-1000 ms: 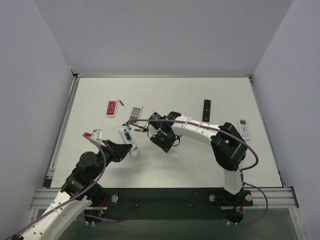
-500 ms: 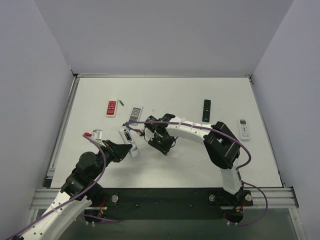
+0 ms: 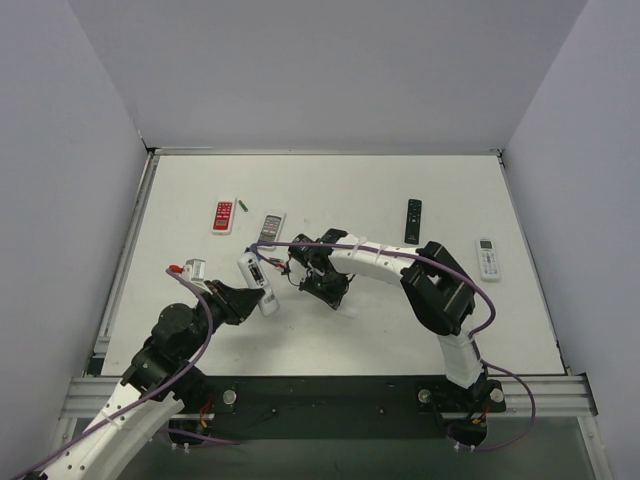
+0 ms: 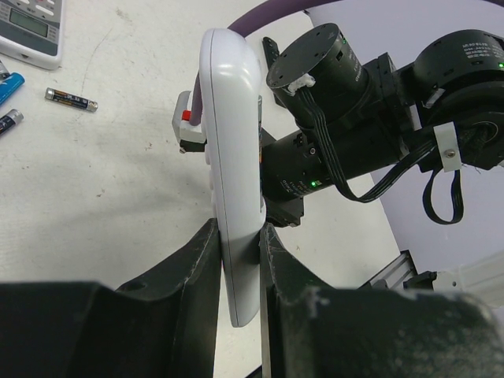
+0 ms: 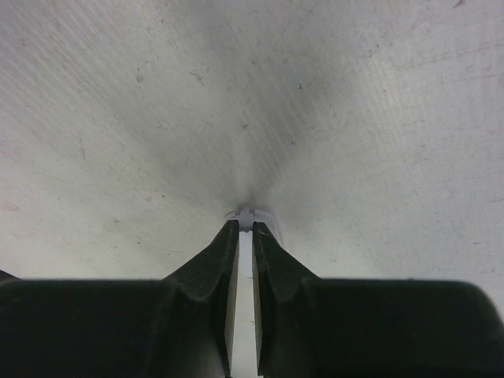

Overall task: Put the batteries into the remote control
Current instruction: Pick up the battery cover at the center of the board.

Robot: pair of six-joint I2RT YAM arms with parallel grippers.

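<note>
My left gripper (image 4: 238, 232) is shut on the slim white remote control (image 4: 232, 142) and holds it on edge above the table; the top view shows the remote (image 3: 257, 280) tilted at my left gripper (image 3: 262, 300). My right gripper (image 5: 245, 224) is shut on a thin white flat piece (image 5: 249, 214) with a small tab, tips close to the table. In the top view my right gripper (image 3: 335, 296) is just right of the remote. Three loose batteries lie on the table: a dark one (image 4: 71, 98), a blue one (image 4: 8, 87) and another (image 4: 6, 122). A green battery (image 3: 242, 204) lies farther back.
A red remote (image 3: 223, 216) and a grey remote with dark buttons (image 3: 272, 226) lie at the back left. A black remote (image 3: 413, 220) and a wider white remote with a display (image 3: 488, 258) lie to the right. The right arm's body fills the space beside the held remote.
The right arm has shifted a little left, bringing its gripper down toward the table. The left arm and the remote have not moved.
</note>
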